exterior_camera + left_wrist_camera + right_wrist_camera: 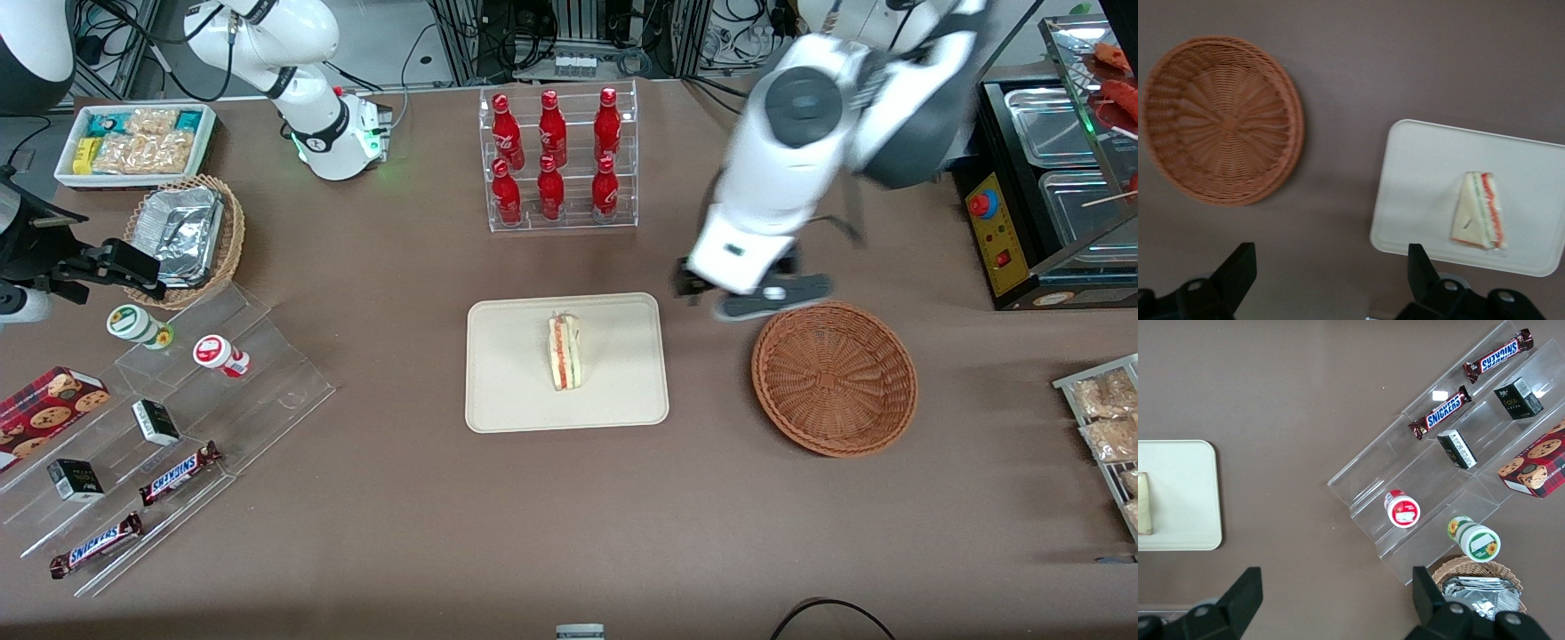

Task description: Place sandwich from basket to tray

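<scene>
The sandwich (565, 352) lies on the tray (507, 391), near its middle, while the basket (834, 378) sits empty on the brown surface (400, 516), beside the tray toward the working arm's end. The gripper (738, 298) hangs in the air above the gap between tray and basket, at the basket's rim farther from the front camera. Its fingers (1238, 267) are spread wide in the left wrist view, with nothing between them.

Judged from this layout, the placing itself is done and the step in hand is the arm's retreat. The next move likely calls only for lifting clear and parking, keeping well off the tray so the wrapped wedge is not nudged.

The sandwich lies on its side, filling layers showing as red, pink and green stripes along one edge. Its long axis runs toward and away from the front camera, roughly parallel to the tray's short sides, narrowing away from the bottle rack (558, 160).
</scene>
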